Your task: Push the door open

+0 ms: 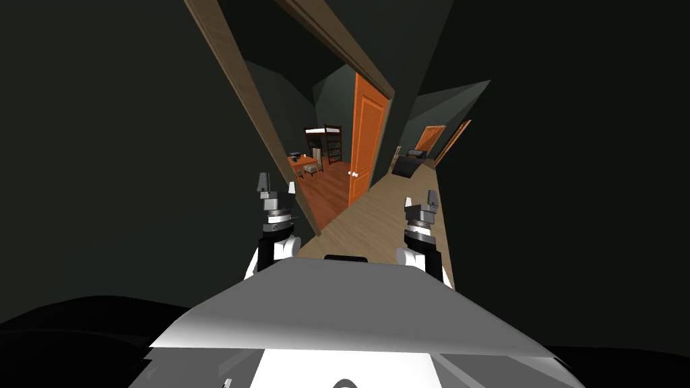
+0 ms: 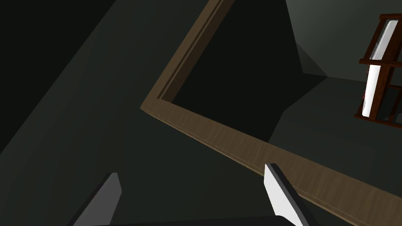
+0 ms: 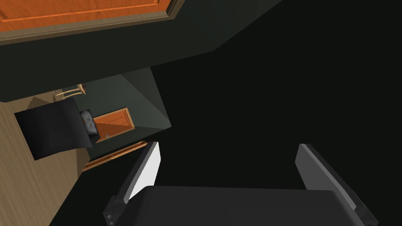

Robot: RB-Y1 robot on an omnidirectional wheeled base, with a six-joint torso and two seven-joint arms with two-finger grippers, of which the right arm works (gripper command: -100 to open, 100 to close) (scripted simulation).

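— Dark walls [image 1: 101, 168] close in a pale wooden floor [image 1: 384, 222]. Where do you see the door?
— You see the orange door [image 1: 367, 141] ahead, standing open at the far side of the brown frame [image 1: 246, 94], well apart from both hands.
— And your hands?
— Your left hand [image 1: 277, 186] is near the frame, fingers spread. Your right hand [image 1: 420, 200] is over the floor, also spread.

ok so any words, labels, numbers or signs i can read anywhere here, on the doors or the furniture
None readable in any view.
orange door: plain panels and a pale knob, no sign or number.
far orange door: too small to show any mark.
bunk bed, black cabinet, left pincer, right pincer: bare, no lettering.
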